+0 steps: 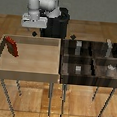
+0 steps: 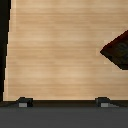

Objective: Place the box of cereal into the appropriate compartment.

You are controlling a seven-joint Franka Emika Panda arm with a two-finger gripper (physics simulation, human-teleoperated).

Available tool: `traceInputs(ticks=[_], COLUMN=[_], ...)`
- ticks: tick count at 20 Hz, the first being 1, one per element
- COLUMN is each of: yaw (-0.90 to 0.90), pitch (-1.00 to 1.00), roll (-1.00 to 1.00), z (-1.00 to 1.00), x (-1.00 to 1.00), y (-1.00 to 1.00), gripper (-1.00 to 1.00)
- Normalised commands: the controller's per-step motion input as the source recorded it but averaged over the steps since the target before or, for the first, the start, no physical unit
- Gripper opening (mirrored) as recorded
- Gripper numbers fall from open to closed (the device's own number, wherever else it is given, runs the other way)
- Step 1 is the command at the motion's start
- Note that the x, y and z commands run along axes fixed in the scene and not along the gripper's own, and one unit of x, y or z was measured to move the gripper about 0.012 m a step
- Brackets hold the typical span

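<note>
Exterior view: a wooden floor [image 1: 21,99] carries two bins on thin legs. The light wooden bin [image 1: 28,67] occupies the exterior view's left; the dark compartmented bin [image 1: 91,72] adjoins it at 3 o'clock, holding small grey-white blocks [image 1: 78,69]. The box of cereal [image 1: 13,47] leans tilted in the light bin near its 10 o'clock corner, close to the side wall. The rest of that bin floor lies open. The gripper [image 1: 34,32] hangs above the bin's far rim, well apart from the box, holding nothing; its jaw spread cannot be told.

Wrist view: pale bin floor fills the frame. Two fingertips [image 2: 23,102] stand spread wide, touching nothing. A dark red box corner shows at 3 o'clock.
</note>
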Motion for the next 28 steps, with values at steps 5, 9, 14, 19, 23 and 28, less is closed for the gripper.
traceInputs(ticks=[5, 9, 14, 19, 23, 28], yaw=[0.0, 0.0, 0.0, 0.0, 0.0, 0.0], pitch=[0.0, 0.0, 0.0, 0.0, 0.0, 0.0], roll=[0.0, 0.0, 0.0, 0.0, 0.0, 0.0], z=[0.0, 0.0, 0.0, 0.0, 0.0, 0.0], x=[0.0, 0.0, 0.0, 0.45, 1.0, 0.6], y=[-1.0, -1.0, -1.0, -0.2, 0.0, 0.0], gripper=[1.0, 1.0, 1.0, 1.0, 1.0, 1.0])
